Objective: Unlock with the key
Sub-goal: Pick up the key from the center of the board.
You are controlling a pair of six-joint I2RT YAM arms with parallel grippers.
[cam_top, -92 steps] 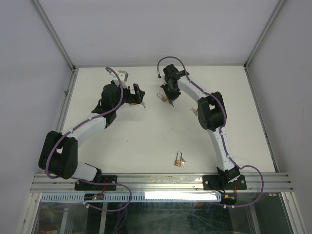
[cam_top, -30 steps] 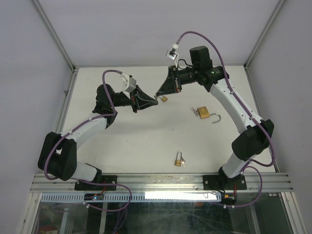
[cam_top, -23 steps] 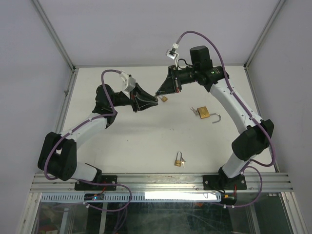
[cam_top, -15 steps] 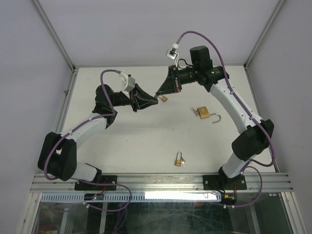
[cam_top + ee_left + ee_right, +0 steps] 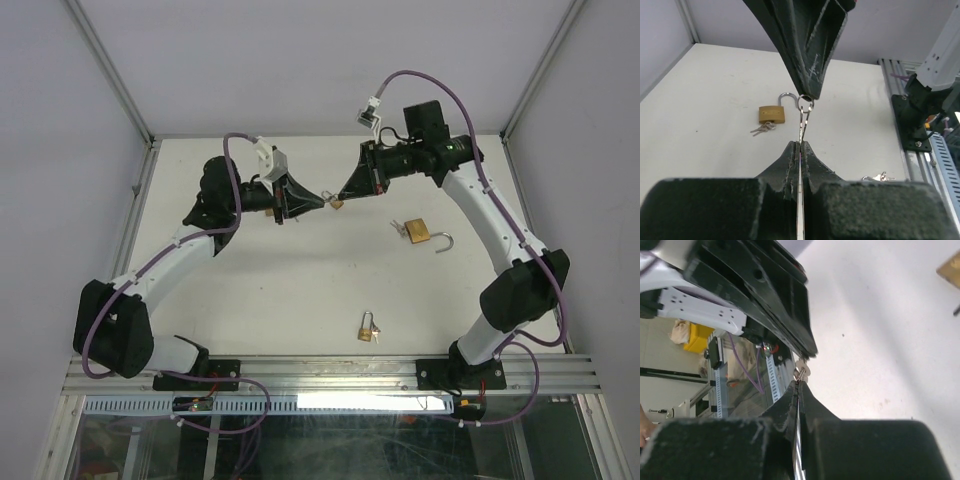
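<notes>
Left pincer (image 5: 799,146): fingers together, clamped on a thin metal key (image 5: 801,125) seen edge-on.
Right pincer (image 5: 799,388): tips together, touching the key ring (image 5: 805,103).
Key: held above the white counter (image 5: 250,290), between both black pincers.
Small padlock (image 5: 336,202): brass, under the tips.
Open padlock (image 5: 420,233): brass body, steel shackle swung out, keys beside.
Third padlock (image 5: 368,329): near the front rail.

Top view looks down over the whole table (image 5: 300,290) from behind the bases. Wrist views, close along the left end effector (image 5: 799,145) and right end effector (image 5: 799,383), face each other.
</notes>
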